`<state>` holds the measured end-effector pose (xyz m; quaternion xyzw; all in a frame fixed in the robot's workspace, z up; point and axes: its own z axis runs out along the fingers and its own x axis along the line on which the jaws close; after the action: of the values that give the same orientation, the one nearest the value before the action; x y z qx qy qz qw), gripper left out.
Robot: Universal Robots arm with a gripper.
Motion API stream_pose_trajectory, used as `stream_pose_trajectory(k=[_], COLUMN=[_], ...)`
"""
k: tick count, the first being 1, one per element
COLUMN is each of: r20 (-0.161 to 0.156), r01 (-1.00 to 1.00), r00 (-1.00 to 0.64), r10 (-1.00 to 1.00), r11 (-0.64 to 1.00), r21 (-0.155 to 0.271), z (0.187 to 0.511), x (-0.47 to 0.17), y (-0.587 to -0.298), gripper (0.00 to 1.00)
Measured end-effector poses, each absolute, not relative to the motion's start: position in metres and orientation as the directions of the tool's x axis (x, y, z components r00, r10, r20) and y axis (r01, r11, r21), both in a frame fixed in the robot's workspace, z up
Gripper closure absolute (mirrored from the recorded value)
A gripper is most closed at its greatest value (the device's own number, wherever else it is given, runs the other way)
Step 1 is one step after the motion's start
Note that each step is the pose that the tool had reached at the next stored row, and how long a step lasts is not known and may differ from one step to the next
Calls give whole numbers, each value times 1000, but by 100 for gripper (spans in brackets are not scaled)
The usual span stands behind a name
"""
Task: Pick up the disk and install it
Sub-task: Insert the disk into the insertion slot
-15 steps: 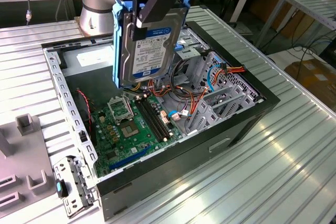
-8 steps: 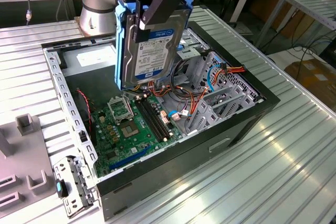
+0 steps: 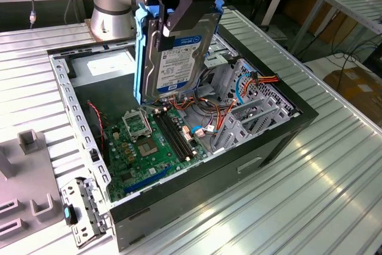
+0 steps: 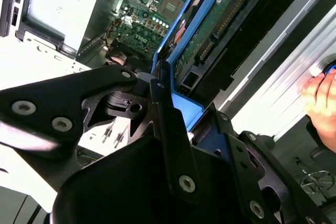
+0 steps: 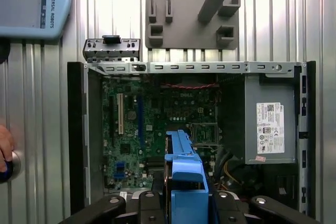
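Observation:
The disk [image 3: 179, 58], a grey hard drive in a bright blue carrier, hangs upright above the open computer case [image 3: 286, 129], over the motherboard [image 3: 149, 147]. My gripper [image 3: 173, 10] is shut on its upper end, with black fingers [image 3: 185, 4] pressing both faces. In the second wrist view the disk [image 4: 210, 30] runs away from the gripper [image 4: 173, 103], showing its green circuit-board side. In the first wrist view the blue carrier [image 5: 184, 171] stands between the fingers of the gripper [image 5: 184, 203], above the case interior. The grey drive cage [image 3: 250, 111] sits at the exterior view's right inside the case.
A power supply [image 5: 270, 124] fills one corner of the case. Orange and blue cables [image 3: 245, 88] lie near the cage. A grey fixture plate [image 5: 191, 9] and a loose metal bracket [image 3: 83, 207] lie beside the case. A person's hand [image 4: 320, 95] rests at the table edge.

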<state>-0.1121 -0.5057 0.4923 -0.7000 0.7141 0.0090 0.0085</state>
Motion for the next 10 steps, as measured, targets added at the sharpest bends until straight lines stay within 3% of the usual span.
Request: stream_pose_trajectory(k=[10], r20=[-25], r01=[-1000], r00=[-20], r10=[-999], r11=[20], r21=[1], z=[492], x=[-107], y=[-515], gripper=[63])
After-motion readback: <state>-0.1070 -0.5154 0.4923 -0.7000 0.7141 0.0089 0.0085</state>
